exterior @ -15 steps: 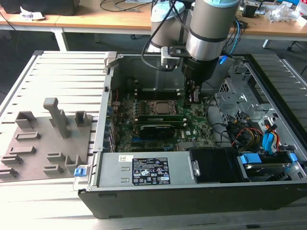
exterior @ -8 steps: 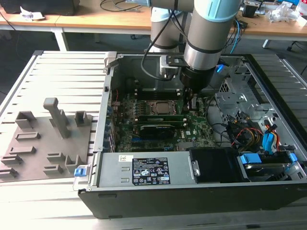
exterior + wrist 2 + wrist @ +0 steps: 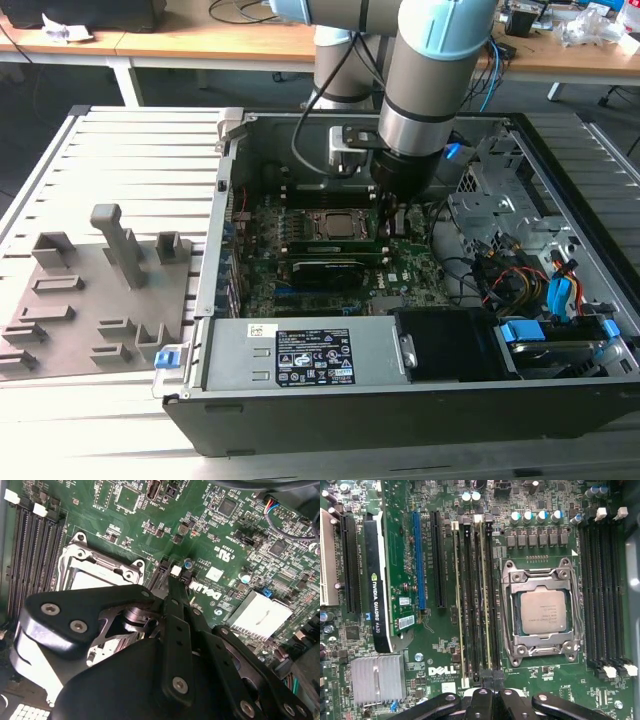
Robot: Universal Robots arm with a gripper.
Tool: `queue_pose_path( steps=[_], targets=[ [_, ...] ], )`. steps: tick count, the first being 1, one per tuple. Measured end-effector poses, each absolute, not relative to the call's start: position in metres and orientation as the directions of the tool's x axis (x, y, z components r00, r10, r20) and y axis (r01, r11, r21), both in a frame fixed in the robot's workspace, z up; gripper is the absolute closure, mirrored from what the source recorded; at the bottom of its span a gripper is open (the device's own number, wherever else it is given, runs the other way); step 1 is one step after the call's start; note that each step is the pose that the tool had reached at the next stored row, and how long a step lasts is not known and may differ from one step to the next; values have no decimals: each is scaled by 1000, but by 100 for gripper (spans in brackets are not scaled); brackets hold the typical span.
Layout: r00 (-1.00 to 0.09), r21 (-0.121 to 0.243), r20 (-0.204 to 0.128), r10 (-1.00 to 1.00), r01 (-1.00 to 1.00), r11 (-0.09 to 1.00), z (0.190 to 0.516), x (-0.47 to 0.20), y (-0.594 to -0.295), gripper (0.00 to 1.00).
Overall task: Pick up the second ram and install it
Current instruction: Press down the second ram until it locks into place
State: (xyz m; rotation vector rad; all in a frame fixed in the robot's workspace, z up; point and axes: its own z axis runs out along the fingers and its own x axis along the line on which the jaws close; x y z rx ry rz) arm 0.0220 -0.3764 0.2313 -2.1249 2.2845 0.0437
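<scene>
Evidently mid-install: arm plunged into the open computer case, which lies on its side on the slatted counter, centre of the exterior view.

- Gripper is clenched, fingertips drawn tight together over the bank of memory slots next to the processor socket. In the second wrist view the gripper tapers to a narrow point on the slot's end latch.
- Second ram: seen edge-on in the first wrist view, standing in the slot of that bank second from the socket and running away from the fingertips. Tips sit on its near end. Whether they pinch its edge or only bear down on it, I cannot tell.
- Another stick stands in the bank's far slot, away from the socket and parallel to the second ram.
- Judgement: edge-up is the only way the contacts meet the slot, and a hold at one end would serve to seat that end against its latch.
- Graphics card sits well apart on the motherboard, beyond the blue slot.
- Grey parts tray lies at the exterior view's left.
</scene>
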Motion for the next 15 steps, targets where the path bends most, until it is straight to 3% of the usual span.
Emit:
queue_pose_path(
  steps=[8, 15],
  targets=[
    [-70, 3, -36, -997, -998, 70, 234, 20, -376, 89],
    [-70, -8, -37, -997, -998, 70, 234, -29, -376, 89]
  ],
)
